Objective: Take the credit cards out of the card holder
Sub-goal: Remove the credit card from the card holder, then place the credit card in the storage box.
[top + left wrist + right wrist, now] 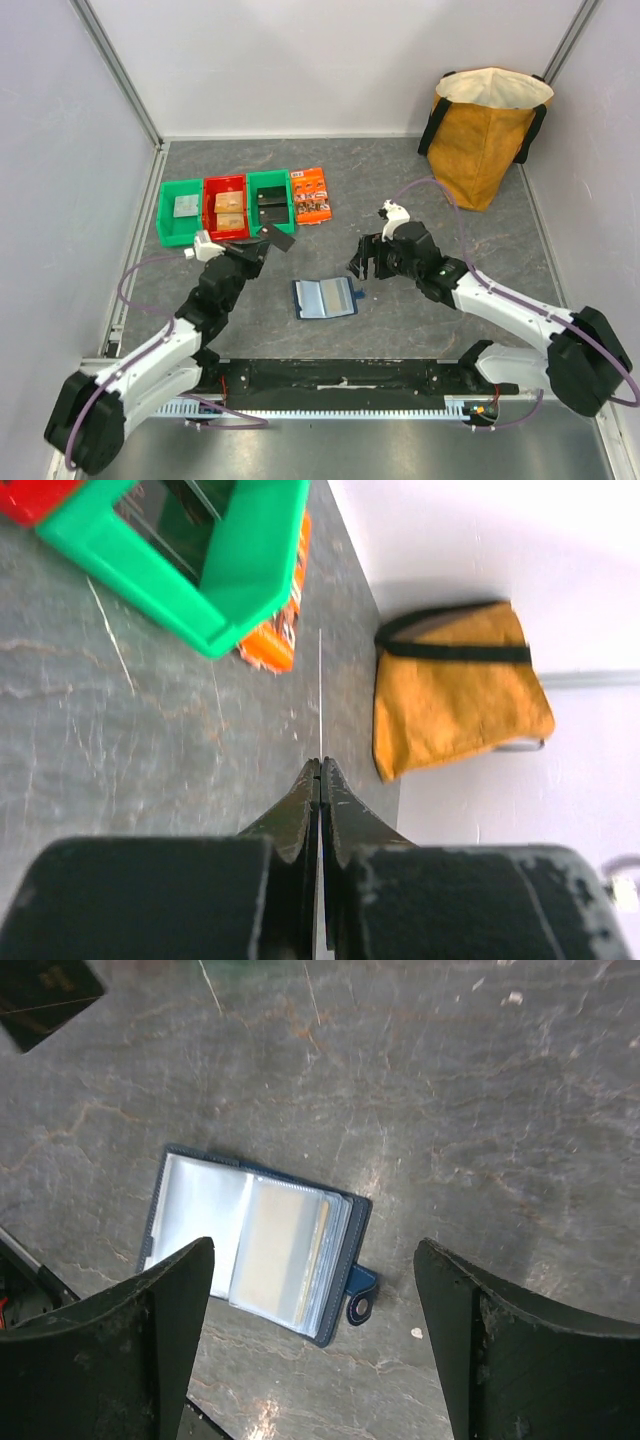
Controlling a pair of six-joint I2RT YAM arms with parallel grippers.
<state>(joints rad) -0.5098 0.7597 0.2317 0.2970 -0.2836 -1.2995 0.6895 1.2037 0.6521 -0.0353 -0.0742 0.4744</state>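
At the centre of the grey veined tabletop (420,330), the card holder (325,298) lies open, a tan credit card (285,1250) sleeved inside. At 2 o'clock hovers the right hand (366,266), fingers apart; at 10 o'clock the left hand (262,244) clamps a dark card (280,238). Pale walls (300,60); ochre bag (485,135) at 1 o'clock.

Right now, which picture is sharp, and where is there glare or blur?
Top external view: even light, soft shadows, sheen on the metal strip. Right wrist view: the card holder is sharp, its clear sleeves glaring white; the open right gripper looms dark and soft. Left wrist view: the left gripper, shut on a credit card seen edge-on, looks soft.
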